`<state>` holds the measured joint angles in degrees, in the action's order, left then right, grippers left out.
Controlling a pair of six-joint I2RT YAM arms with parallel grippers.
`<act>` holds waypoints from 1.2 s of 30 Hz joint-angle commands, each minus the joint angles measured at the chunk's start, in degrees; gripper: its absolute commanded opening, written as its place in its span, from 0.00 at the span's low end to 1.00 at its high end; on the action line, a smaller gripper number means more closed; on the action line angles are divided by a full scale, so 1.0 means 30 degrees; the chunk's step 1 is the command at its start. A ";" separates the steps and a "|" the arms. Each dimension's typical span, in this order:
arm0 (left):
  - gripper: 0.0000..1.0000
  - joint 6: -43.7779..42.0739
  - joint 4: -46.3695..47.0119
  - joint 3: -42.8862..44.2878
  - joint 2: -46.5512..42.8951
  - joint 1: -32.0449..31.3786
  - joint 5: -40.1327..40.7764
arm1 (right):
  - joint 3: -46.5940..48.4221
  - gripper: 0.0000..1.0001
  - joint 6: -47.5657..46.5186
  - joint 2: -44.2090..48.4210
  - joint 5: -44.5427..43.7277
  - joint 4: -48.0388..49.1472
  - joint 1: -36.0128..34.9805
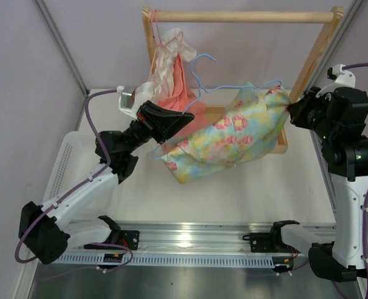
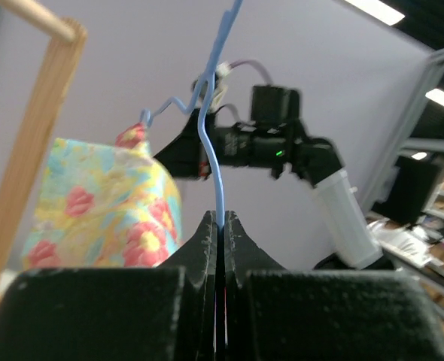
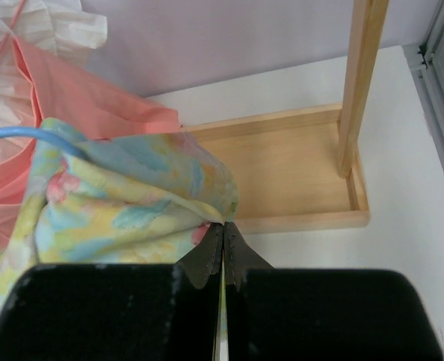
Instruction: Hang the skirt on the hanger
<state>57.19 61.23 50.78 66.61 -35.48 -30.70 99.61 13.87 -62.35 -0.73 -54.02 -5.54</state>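
Floral skirt (image 1: 234, 137) hangs stretched in midair (above the bench (image 1: 234, 199), before a wooden rack (image 1: 240, 17)); left jaws clenched on the blue hanger (image 2: 218, 180), right jaws pinching the skirt's corner

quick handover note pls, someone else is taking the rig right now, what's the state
Left gripper: jaws shut on the wire of the hanger.
Right gripper: jaws shut on an edge of the skirt, at its end near the post of the wooden rack.
Where: hanger and skirt are both held in the air in front of the rack, beside the salmon garment hanging there.
Done: a hanger arm goes into the skirt, which is stretched between the two grippers.
Left: can't tell how far it is threaded. Probably seat the skirt evenly on the hanger, then release.
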 commanded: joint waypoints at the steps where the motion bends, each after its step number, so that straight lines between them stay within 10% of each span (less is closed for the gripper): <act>1: 0.00 -0.3999 -0.5169 0.2143 -0.1519 0.0139 0.0445 | 0.0543 0.00 0.0092 0.0480 0.1616 0.1804 0.0206; 9: 0.00 -0.6930 -1.0177 0.4187 0.0762 -0.1382 0.0916 | 0.2241 0.00 0.1558 0.0598 0.5658 0.3388 0.0207; 19: 0.00 -0.3794 -0.1948 0.2494 0.0973 -0.2146 0.1146 | 0.8863 0.00 0.0829 -0.2653 0.4615 -0.0878 0.0177; 36: 0.00 -0.3938 -0.6049 0.4838 -0.0023 -0.1941 0.1794 | 0.0546 0.04 0.0504 -0.0604 0.0662 0.0870 0.0616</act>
<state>48.12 44.42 61.63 70.13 -41.45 -25.80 101.08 16.21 -64.60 5.32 -54.08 -4.21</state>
